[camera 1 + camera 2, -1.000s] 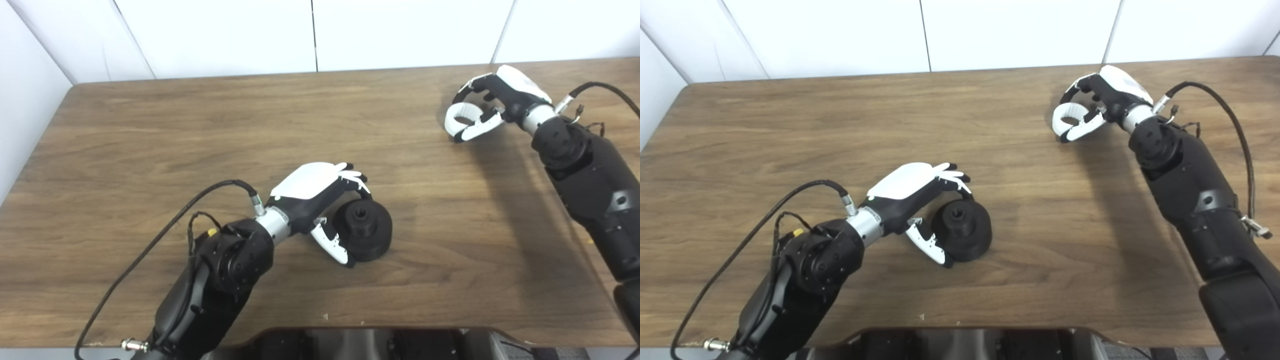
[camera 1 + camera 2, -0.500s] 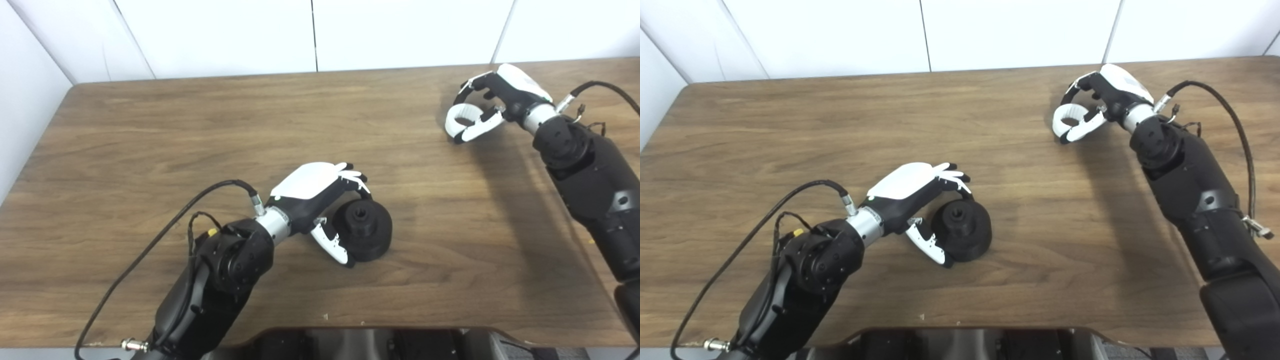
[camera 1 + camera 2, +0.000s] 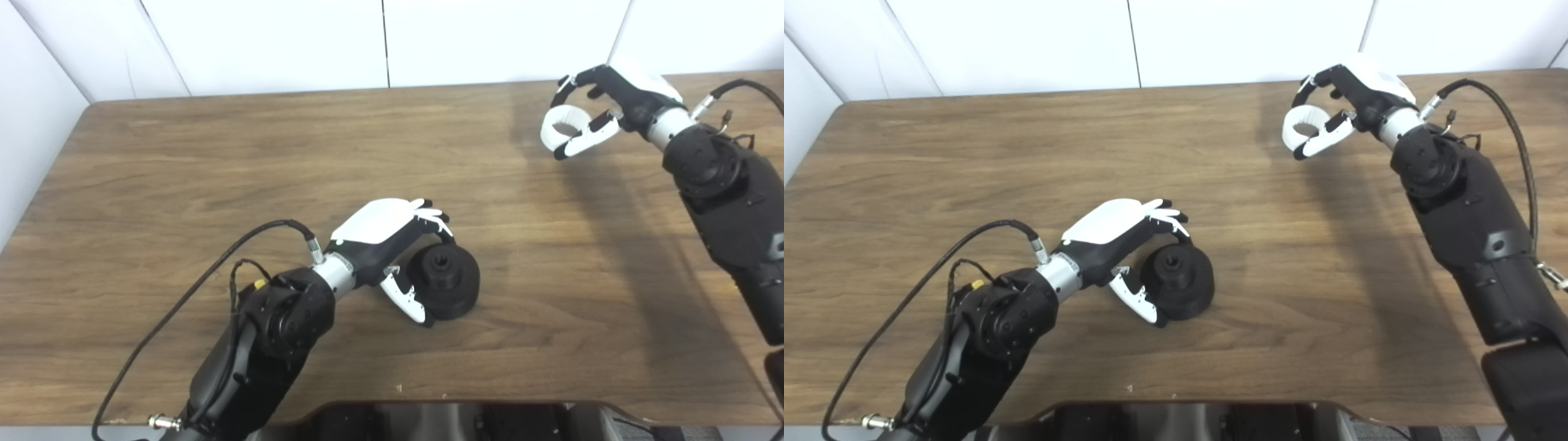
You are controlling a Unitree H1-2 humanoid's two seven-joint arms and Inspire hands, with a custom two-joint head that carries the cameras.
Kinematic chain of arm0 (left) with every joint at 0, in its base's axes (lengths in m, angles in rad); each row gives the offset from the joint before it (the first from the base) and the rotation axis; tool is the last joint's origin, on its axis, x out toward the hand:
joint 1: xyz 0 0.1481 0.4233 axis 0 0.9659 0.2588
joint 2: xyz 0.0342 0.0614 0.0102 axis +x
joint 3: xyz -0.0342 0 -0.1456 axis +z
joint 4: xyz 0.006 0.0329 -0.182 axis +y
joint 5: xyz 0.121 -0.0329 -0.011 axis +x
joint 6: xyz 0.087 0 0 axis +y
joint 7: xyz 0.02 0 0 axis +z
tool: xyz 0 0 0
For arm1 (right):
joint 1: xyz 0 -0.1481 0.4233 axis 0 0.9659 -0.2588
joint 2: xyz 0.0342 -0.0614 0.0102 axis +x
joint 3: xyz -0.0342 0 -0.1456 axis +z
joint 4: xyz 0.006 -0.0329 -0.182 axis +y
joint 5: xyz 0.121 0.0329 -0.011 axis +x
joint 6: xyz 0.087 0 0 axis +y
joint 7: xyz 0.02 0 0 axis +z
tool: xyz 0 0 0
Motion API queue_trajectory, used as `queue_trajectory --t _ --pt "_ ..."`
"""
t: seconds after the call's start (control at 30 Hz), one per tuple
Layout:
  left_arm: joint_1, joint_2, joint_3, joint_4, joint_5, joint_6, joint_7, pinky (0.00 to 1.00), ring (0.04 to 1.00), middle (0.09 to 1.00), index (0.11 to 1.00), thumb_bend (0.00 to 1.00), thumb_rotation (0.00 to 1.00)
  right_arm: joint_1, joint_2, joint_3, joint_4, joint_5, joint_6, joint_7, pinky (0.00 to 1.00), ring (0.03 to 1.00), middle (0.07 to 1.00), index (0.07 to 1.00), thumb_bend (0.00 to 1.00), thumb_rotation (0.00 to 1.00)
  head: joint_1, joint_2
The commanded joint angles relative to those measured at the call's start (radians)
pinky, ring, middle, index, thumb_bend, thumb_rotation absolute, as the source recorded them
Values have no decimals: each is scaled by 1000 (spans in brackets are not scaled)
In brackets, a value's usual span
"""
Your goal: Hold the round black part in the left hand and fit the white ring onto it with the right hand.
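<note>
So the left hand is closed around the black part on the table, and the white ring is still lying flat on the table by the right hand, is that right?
Not quite. The white ring is held in the right hand, lifted off the table, as the right eye view shows. The left hand does grip the black part.

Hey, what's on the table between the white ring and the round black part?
Nothing: only bare wooden table separates the white ring from the round black part, clearest in the left eye view.

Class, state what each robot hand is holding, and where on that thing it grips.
The left hand grips the round black part by its side. The right hand holds the white ring by its band.
</note>
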Motion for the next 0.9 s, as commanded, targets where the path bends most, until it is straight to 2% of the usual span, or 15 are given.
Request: queue_trajectory --t 0.0,0.2,0.37,0.57,0.87 --pt "-40 3 14 -7 7 -22 19 840 987 910 649 893 152 -21 -24 -21 -91 17 -8 19 788 839 794 492 525 143 0 1" --pt "-45 2 13 -6 12 -15 12 848 989 911 650 894 144 27 -26 -31 -288 39 35 100 782 845 804 492 525 145 -5 6" --pt "-47 2 15 -3 6 -21 17 842 988 910 648 895 151 73 -21 -40 -468 46 123 172 762 838 805 492 525 146 -3 9" --pt "-47 3 14 -2 8 -25 20 838 988 910 647 896 152 116 -16 -26 -587 40 151 218 753 840 807 492 525 144 1 12" --pt "-51 3 15 -5 12 -12 8 844 990 909 648 897 153 149 25 5 -692 35 170 265 770 851 808 492 525 143 2 18"
